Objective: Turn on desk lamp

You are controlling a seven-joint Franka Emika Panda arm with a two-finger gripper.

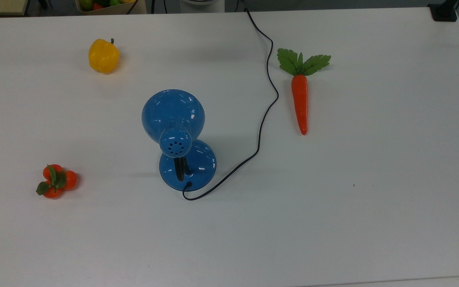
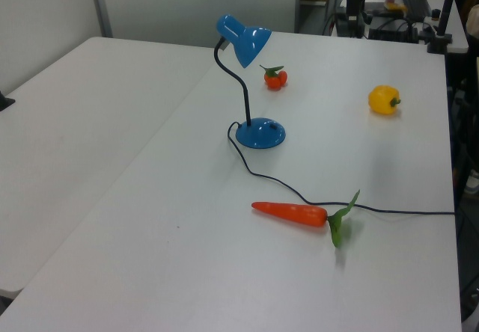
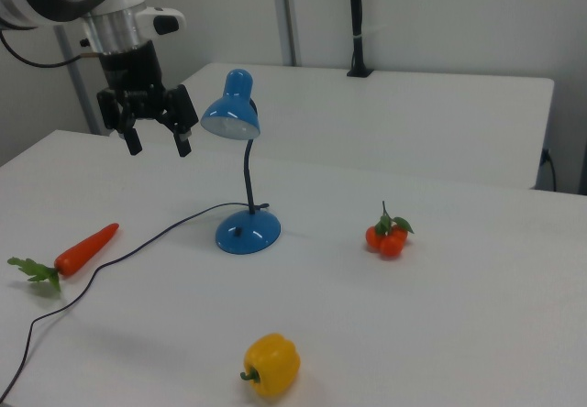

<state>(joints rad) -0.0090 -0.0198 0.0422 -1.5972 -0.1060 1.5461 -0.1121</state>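
The blue desk lamp (image 1: 177, 139) stood upright near the middle of the white table (image 1: 373, 199), its round base (image 1: 197, 165) flat on the surface and its black gooseneck (image 2: 241, 93) rising in a curve to the dome shade (image 3: 231, 116). In the top view the shade covered part of the base, and a ring of small vent holes showed on its cap (image 1: 175, 145). In the right view the shade's open mouth tilted down toward the right view's left, and no glow was plain inside it. A thin black cord (image 1: 267, 99) left the base, looped briefly on the table, then ran in bends to the table's far edge in the top view, passing just beside the carrot (image 1: 300, 97) without clearly touching it. In the left view the cord passed under or against the carrot's green leaves (image 2: 340, 220); which one could not be told. The gripper (image 3: 156, 141) hung in the air above the table in the right view, to the left of the shade and about level with it, apart from the lamp, its two black fingers (image 3: 182, 138) spread wide and holding nothing. A yellow bell pepper (image 1: 103, 56) and a cluster of small orange fruits with leaves (image 1: 56, 181) lay well apart from the lamp, on the top view's left.
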